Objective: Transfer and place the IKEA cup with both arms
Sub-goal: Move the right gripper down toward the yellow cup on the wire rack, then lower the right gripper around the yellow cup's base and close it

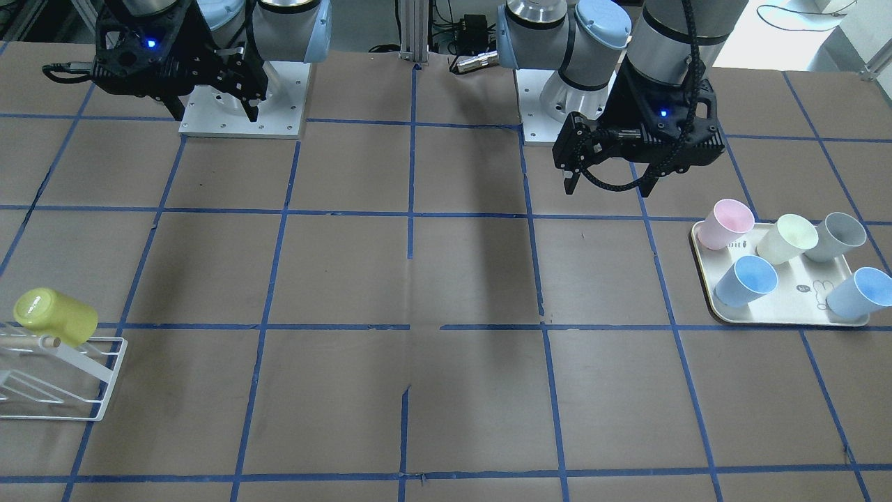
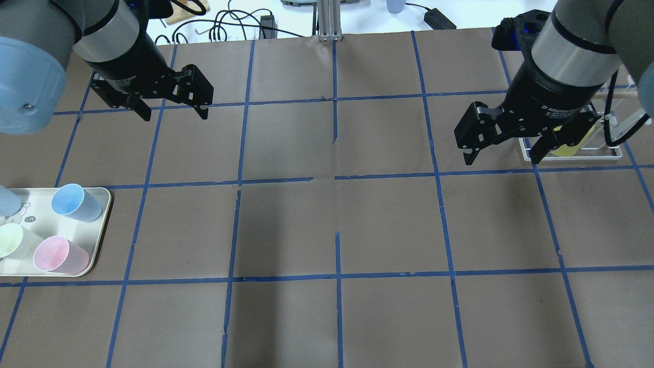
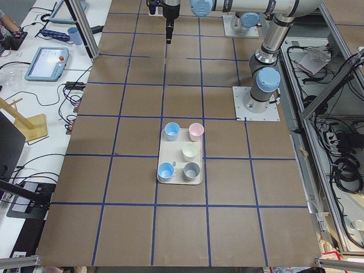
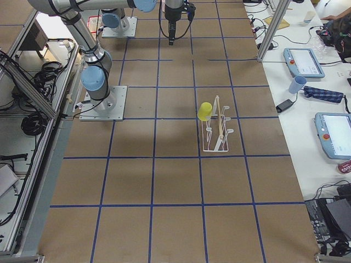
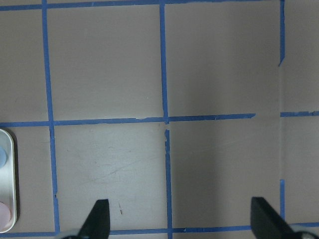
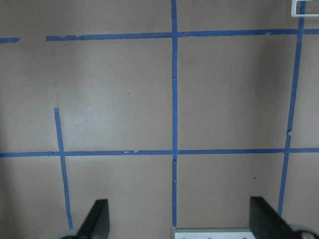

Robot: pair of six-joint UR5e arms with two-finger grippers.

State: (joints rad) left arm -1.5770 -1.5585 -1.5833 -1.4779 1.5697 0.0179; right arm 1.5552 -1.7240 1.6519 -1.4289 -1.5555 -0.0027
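The overhead view gives trouble straight away. The right gripper [image 2: 500,158] hangs in front of the white wire rack [image 1: 82,363], so the IKEA cup [image 2: 575,144] is only a yellow sliver behind a black finger. At the opposite edge of that view the tray [image 2: 99,225] runs out of frame, taking part of its load of cups with it.

The front-facing view shows the cup whole. It is bright lemon-yellow, leaning toward green under this light, and it is handleless and tapered. It sits tipped over on a slanted peg of the rack, closed base up and toward the camera, at the table's [image 1: 446,279] end on the robot's right. The exterior right view agrees: there the cup is a clean yellow and perches at the top of the rack on the side nearer the robot.

The right gripper is spread wide with nothing in its grasp, hovering near the rack but apart from the cup. Its wrist view shows two fingertips well apart over bare taped table, with only a white corner of the rack clipped at the top right and no cup in sight. The left gripper [image 1: 610,185] is just as wide open and holds nothing. Its wrist view catches only the tray's rim at the left edge, with slivers of blue and pink.

The exterior left and front-facing views both show all five cups on the tray: two blue, one pink, one pale cream and one grey. In both side views the grippers are too small and too high in the frame to judge.
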